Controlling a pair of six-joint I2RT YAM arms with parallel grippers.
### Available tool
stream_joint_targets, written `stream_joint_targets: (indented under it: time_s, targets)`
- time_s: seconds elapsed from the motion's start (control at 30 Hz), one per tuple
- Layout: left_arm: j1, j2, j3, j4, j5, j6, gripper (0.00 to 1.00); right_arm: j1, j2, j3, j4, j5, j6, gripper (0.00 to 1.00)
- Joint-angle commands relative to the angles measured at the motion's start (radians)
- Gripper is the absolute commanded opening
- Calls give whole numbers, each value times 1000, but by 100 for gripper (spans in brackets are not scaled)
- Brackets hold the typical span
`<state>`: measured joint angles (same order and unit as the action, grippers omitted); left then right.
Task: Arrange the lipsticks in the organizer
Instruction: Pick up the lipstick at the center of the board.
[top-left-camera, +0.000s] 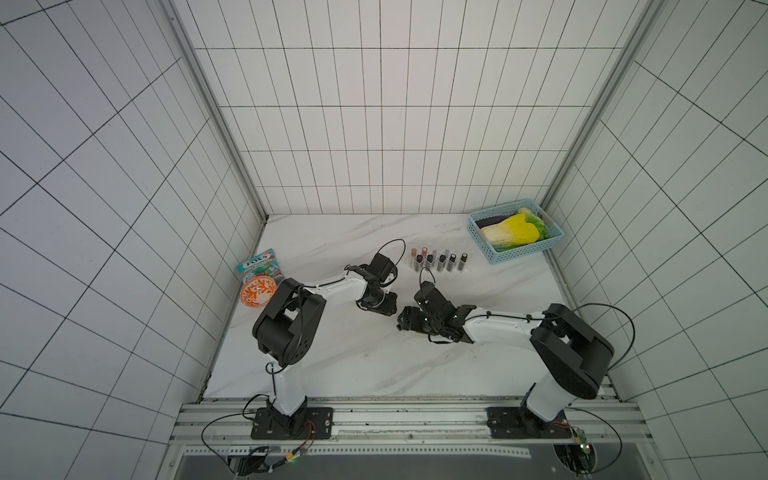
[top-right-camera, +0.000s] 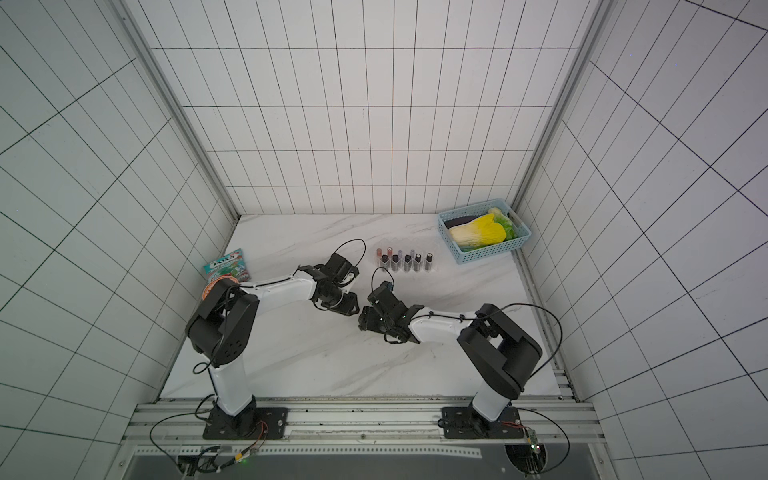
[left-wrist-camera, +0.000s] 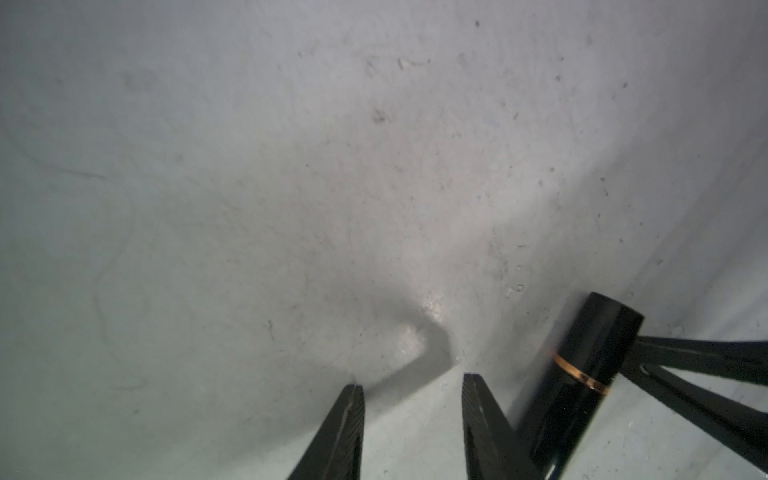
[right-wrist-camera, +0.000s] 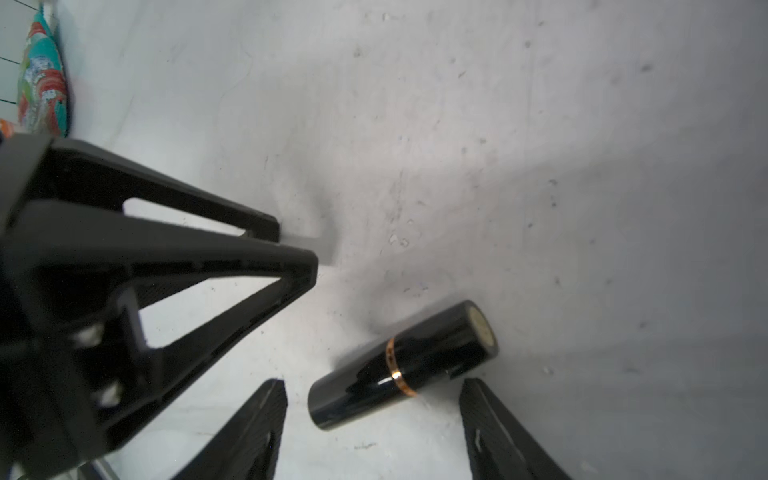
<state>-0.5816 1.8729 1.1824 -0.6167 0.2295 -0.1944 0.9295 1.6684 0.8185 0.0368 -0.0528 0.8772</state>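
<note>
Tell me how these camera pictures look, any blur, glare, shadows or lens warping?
Both top views: wide-angle lens fans the wall tiles outward, organizer barely visible. Left wrist view: soft, dark shadow beyond the left end effector. Right wrist view: glare spot on the black lipstick, snack bag blurred.

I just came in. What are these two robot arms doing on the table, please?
They are working on one black lipstick with a gold band, which lies on its side near the middle of the table. The right gripper straddles it with open jaws and is not gripping it yet. The left gripper is open and empty beside it. Other lipsticks already stand in the clear organizer farther back.
</note>
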Motion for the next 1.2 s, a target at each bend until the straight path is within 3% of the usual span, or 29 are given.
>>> stream_joint_targets:
  time_s: [0.0,0.23,0.63,1.0,1.07,1.17]
  targets:
    - [-4,-9,-18,-10,14,1,38,-19,58,59,-148,85,-61,66]
    - [-4,-9,-19,-13,17,0,38,-16,152,201,-298,126,-141,57]
    - [9,-26,-32,-12,23,-7,38,7,233,286,-379,105,-185,39]
    - [210,-100,-165,100,-32,-47,37,21,275,407,-639,97,-280,40]
    - [226,-141,-188,126,-49,-56,37,20,304,457,-704,98,-310,36]
    - [233,-220,-224,168,-92,-68,37,11,313,479,-735,99,-331,22]
